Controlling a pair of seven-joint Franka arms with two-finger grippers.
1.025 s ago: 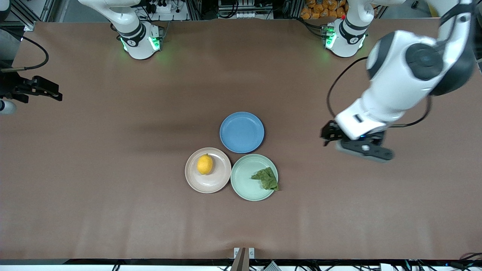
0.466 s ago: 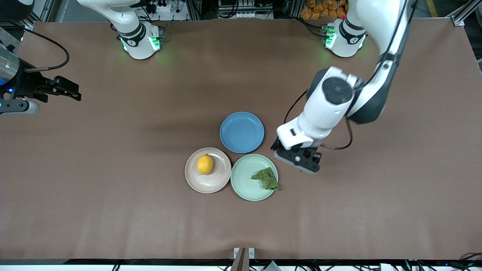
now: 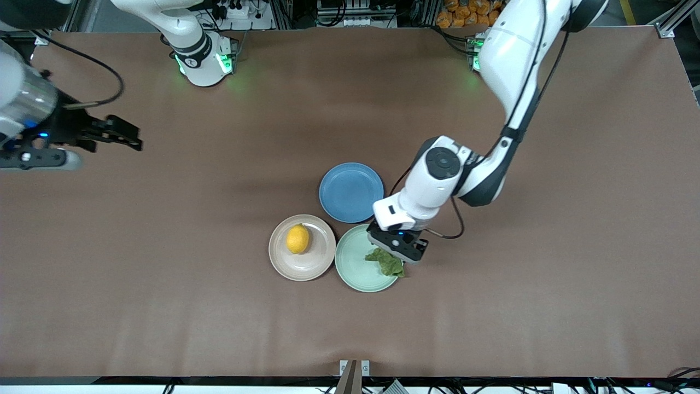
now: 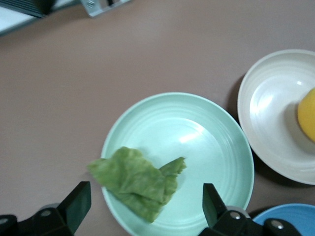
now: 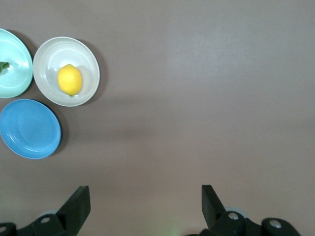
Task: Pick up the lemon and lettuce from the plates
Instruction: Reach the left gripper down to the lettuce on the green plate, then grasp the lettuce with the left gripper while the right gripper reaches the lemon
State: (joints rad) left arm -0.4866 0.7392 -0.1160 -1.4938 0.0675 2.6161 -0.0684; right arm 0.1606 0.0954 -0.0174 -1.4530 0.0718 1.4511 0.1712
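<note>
Green lettuce (image 3: 387, 262) is lying on the mint plate (image 3: 355, 268), at its edge toward the left arm's end of the table, one corner hanging over the rim. Over that edge the left gripper (image 3: 397, 244) is hovering, fingers (image 4: 78, 206) spread wide and holding nothing. Beside the mint plate, the beige plate (image 3: 316, 262) is carrying the lemon (image 3: 297, 239). Well away from the mint plate, the right gripper (image 3: 117, 134) is hanging over bare table, fingers (image 5: 78, 206) wide apart and empty.

Brown table (image 3: 164, 262) with three touching plates: beige-pink plate (image 3: 317, 262), mint green plate (image 3: 353, 268), blue plate (image 3: 351, 192).
</note>
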